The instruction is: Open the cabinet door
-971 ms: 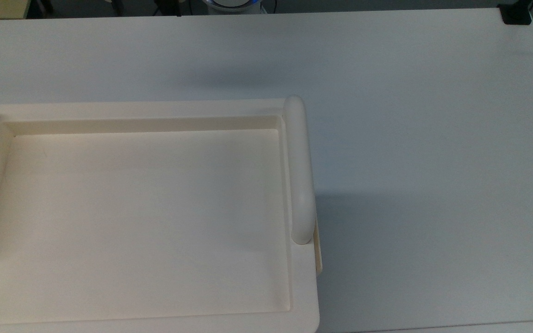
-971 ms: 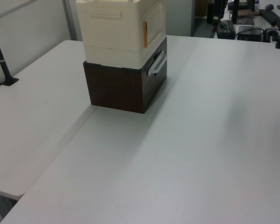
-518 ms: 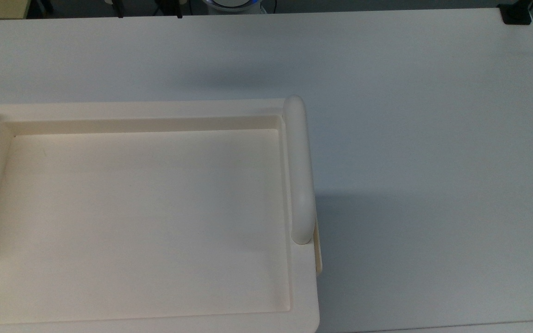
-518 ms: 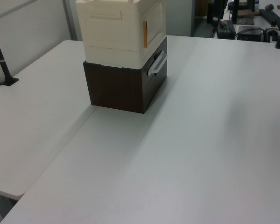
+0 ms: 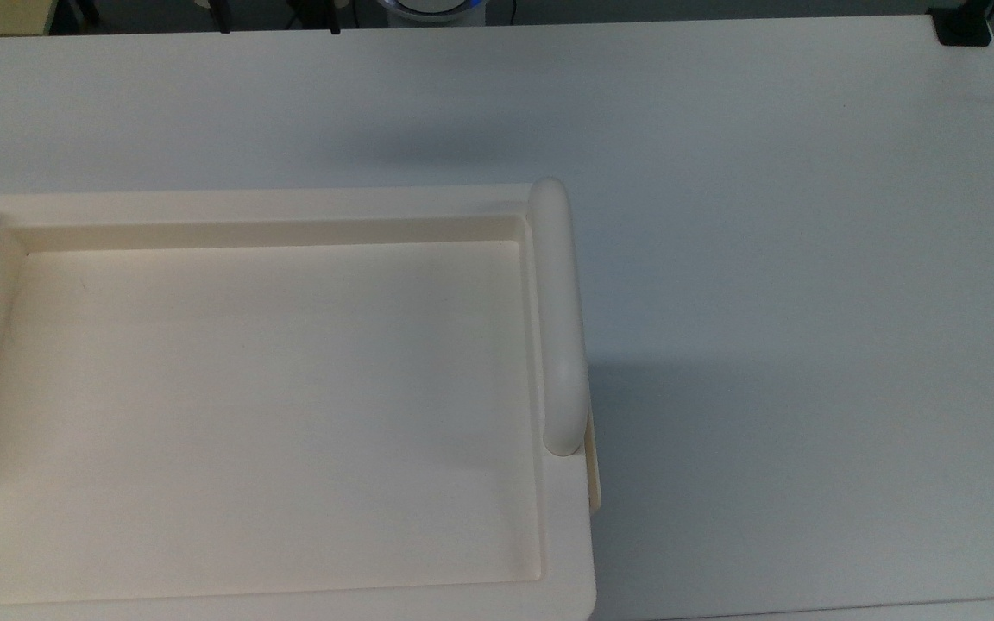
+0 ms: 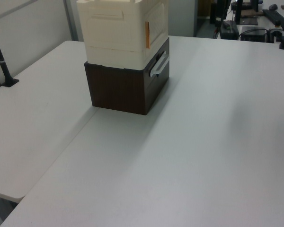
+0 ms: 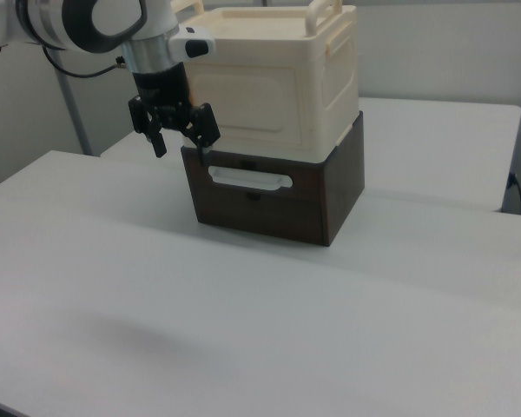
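Comparing the top view and the left view with the pictures of one second ago, nothing has moved: the cabinet stands at the same place on the dark brown drawer unit, and the cabinet door lies as flat against the front as it did then. In the top view, the thin sliver on the cabinet's short side beside the thick rail has kept the same width. In the left view, the orange strip at the near edge of the door has also not changed. So no opening has begun, and the task is judged to be at its start, in the approach.

In the right view the gripper hangs with its jaws released and spread apart, holding nothing. The door is directly behind the jaws and stretches away from them toward the right view's right. The jaws are in front of its edge at the right view's left, near the lower corner. Just below the jaws is the white handle of the drawer, which is not the target. Whether a fingertip touches the door already cannot be told. The next move probably needs the jaws to find the knob or the free edge of the door, and not the drawer handle under them.
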